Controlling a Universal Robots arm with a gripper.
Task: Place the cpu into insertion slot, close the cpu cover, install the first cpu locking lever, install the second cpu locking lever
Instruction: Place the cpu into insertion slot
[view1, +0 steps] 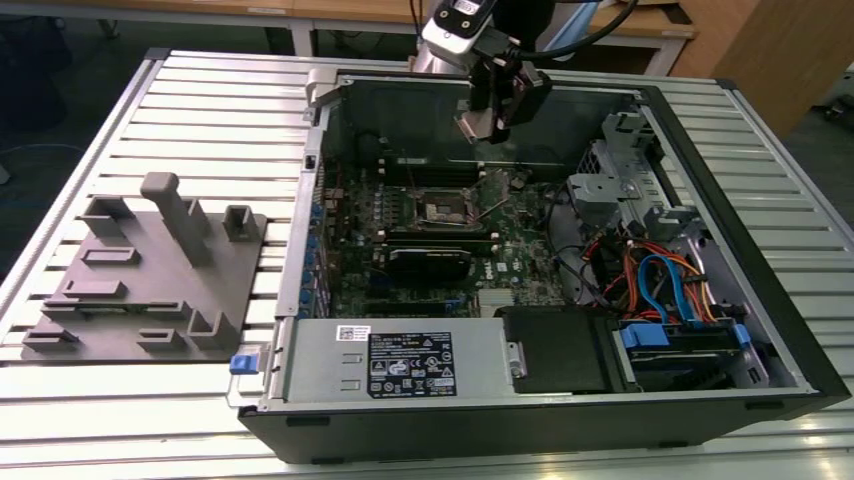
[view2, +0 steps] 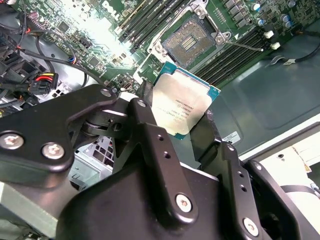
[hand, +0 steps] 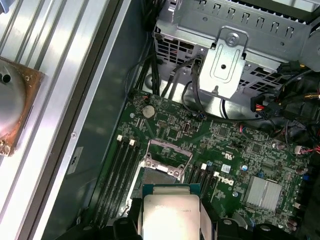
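Note:
My gripper (view1: 497, 112) hangs above the open computer case, shut on the cpu (view2: 182, 106), a small square chip with a silvery top held by two opposite edges between the black fingers (view2: 145, 117). In the first wrist view the cpu (hand: 170, 215) sits just short of the insertion slot (hand: 165, 172), well above the board. The insertion slot (view2: 189, 42) is a dark square socket with a silvery rim, lying open with nothing in it. In the exterior view it (view1: 443, 207) lies below and slightly to the left of the gripper. The cpu cover (hand: 168, 150) stands raised at the slot's edge.
Long black memory slots (view2: 235, 52) flank the socket. A metal drive cage (hand: 225, 60) and bundled cables (view1: 654, 275) fill the case's right side. A grey fixture block (view1: 154, 275) rests on the slatted table, left of the case. A thin metal lever (view2: 246, 46) sticks out beside the socket.

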